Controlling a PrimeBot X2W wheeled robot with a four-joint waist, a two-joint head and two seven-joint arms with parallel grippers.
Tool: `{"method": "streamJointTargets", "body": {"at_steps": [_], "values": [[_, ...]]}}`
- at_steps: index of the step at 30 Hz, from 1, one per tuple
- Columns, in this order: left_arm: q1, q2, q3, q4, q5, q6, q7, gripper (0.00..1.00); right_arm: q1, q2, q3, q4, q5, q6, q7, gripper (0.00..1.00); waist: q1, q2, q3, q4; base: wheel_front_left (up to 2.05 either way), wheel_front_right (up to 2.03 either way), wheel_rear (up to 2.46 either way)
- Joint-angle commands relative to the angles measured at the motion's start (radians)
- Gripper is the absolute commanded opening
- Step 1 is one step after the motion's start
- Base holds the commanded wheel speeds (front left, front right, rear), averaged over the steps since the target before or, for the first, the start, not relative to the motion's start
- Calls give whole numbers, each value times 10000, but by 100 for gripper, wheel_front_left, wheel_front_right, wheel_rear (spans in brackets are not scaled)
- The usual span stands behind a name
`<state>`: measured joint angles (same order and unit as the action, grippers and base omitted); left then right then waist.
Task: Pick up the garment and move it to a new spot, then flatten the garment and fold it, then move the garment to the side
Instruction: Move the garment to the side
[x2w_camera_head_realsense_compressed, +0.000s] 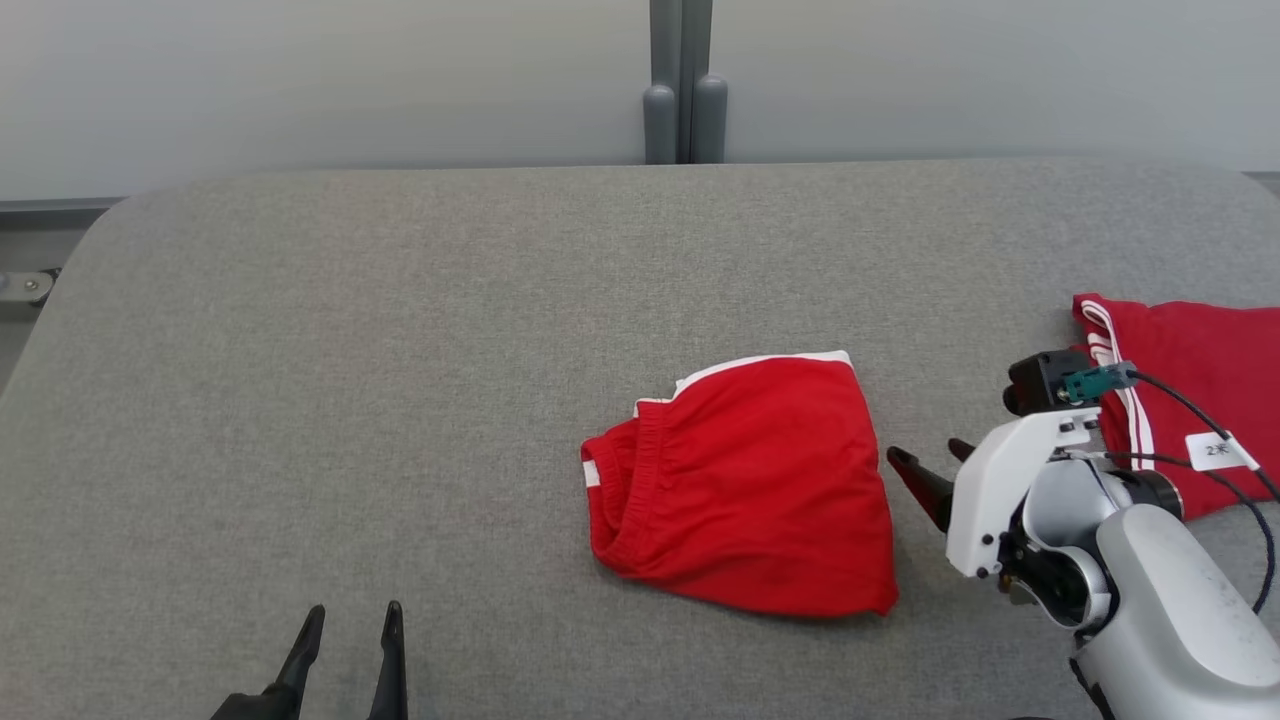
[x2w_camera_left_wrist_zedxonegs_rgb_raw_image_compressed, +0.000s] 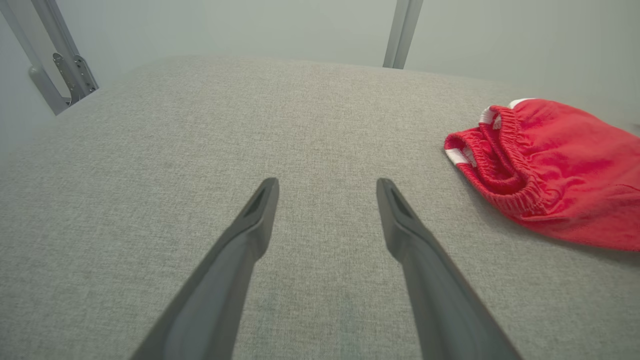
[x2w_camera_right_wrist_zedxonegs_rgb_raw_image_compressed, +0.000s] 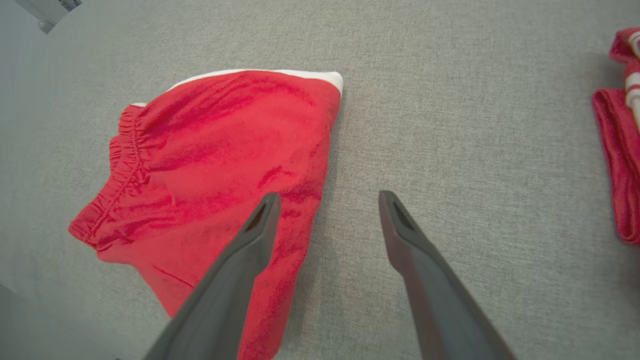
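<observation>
Garment (x2w_camera_head_realsense_compressed: 745, 480) lay folded into a compact red wedge, with the elastic waistband (x2w_camera_head_realsense_compressed: 640, 470) bunched on the side away from the right claw (x2w_camera_head_realsense_compressed: 927, 452) and white trim (x2w_camera_head_realsense_compressed: 760, 362) on the far edge. The right claw hovered just beside the near edge, jaws wide and empty. In its wrist view one finger (x2w_camera_right_wrist_zedxonegs_rgb_raw_image_compressed: 250, 235) overlapped the cloth margin and the other stood over bare pad (x2w_camera_head_realsense_compressed: 400, 330); contact could not be told. Likely lined up to take that edge. Left claw (x2w_camera_head_realsense_compressed: 355, 610) was also wide and empty, low over bare pad, with the garment well off ahead and to its right; judged parked clear. The fold looked done, so the move aside seemed the step in hand. A second red piece (x2w_camera_head_realsense_compressed: 1190, 400), white-striped, lay behind the right claw, apart from the garment; probably the side pile. The pad was grey woven cloth, flat, with rounded corners. Behind it stood a plain pale wall (x2w_camera_head_realsense_compressed: 300, 80) with a grey post (x2w_camera_head_realsense_compressed: 685, 90) at the seam, and a metal bracket (x2w_camera_left_wrist_zedxonegs_rgb_raw_image_compressed: 70, 75) sat off the left corner.
</observation>
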<state>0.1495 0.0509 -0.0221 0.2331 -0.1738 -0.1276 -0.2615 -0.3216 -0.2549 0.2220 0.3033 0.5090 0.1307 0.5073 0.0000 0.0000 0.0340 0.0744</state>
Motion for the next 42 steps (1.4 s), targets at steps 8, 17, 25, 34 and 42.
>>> {"method": "streamJointTargets", "body": {"at_steps": [8, 17, 25, 34, 42], "values": [[-555, 8, -100, 138, 61, 1, -43, 100, -984, 1019, -454, 1651, -302, -4, 625, 100, 0, 0, 388, 508, 0, 0, 0], [-704, 7, -101, 101, -4, 28, -43, 100, -1652, 1431, -715, 3112, -994, -2, 185, 100, 0, 0, 634, 596, 0, 0, 0], [-883, 6, -219, 145, 0, 19, -43, 100, -1857, 1760, -902, 4307, -587, -4, 57, 100, 0, 0, 704, 548, 0, 0, 0], [-776, 7, -157, 84, -20, 58, -43, 100, -2085, 1581, -30, 3940, 1026, -2, -431, 0, 0, 0, 655, 151, 0, 0, 0], [-786, 7, -301, -150, -209, 88, -35, 100, -2388, 872, 628, 3439, 1295, -2, -661, 0, 0, 0, 785, -889, 0, 0, 0]]}}
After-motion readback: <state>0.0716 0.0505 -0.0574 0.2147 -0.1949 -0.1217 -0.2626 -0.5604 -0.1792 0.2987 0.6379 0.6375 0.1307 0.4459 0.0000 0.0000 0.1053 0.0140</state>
